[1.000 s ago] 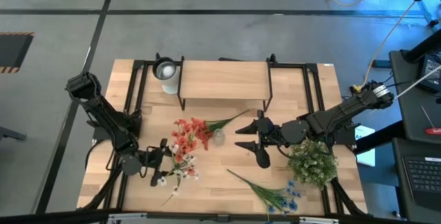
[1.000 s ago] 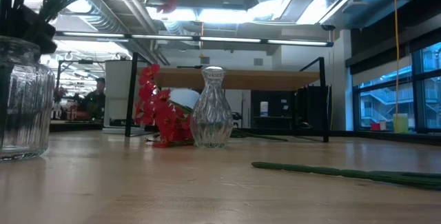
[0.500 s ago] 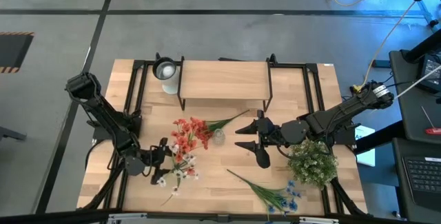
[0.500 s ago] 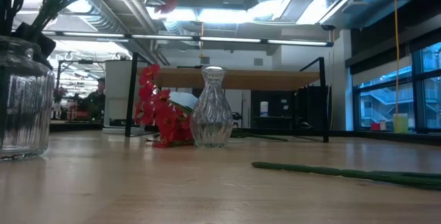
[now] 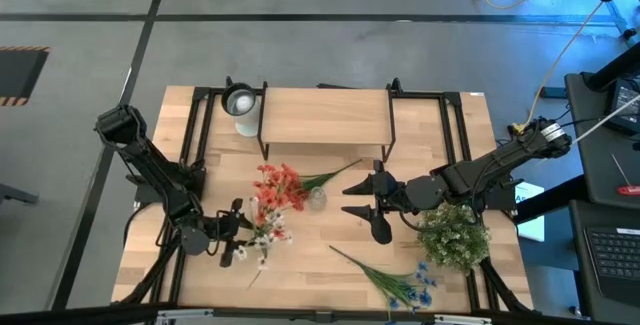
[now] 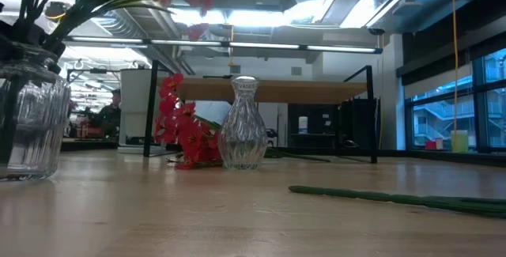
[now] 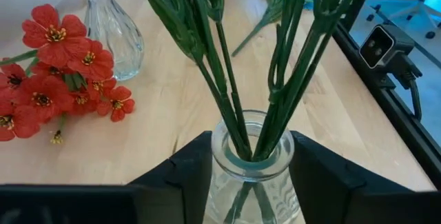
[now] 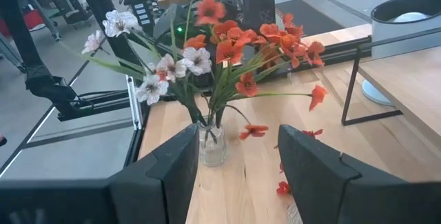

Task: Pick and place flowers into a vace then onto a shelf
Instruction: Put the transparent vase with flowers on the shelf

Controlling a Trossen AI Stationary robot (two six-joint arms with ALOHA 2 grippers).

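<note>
Left gripper [image 5: 226,241] sits near the tabletop's [image 5: 330,270] front-left corner, clamped on a ribbed glass vase [image 7: 251,172]; left wrist view shows both fingers [image 7: 187,174] pressed against its neck. The vase holds a mixed bunch of flowers [image 8: 207,52], white and red-orange blossoms on green stems.

Versus a second ago: the bouquet's white blossoms in the high view have pulled in closer to the gripper, and in the low view the vase [image 6: 28,107] now leans a bit with its stems swung over. Looks like it's tilted or lifted off the wood, but contact with the surface isn't clear from here.

Right gripper [image 5: 366,212] hangs near the tabletop's middle, unchanged, fingers spread apart with nothing between them.

Loose red-orange flower [image 5: 280,187] lies flat next to a small clear bud vase [image 5: 317,199], which stands upright and empty [image 6: 243,126]. Blue flower [image 5: 395,283] lies along the front edge. Shelf [image 5: 325,117] stands at the back edge, nothing on top. Bushy green-and-white plant [image 5: 452,233] sits at the right edge, a white bin [image 5: 240,101] at the back-left.
</note>
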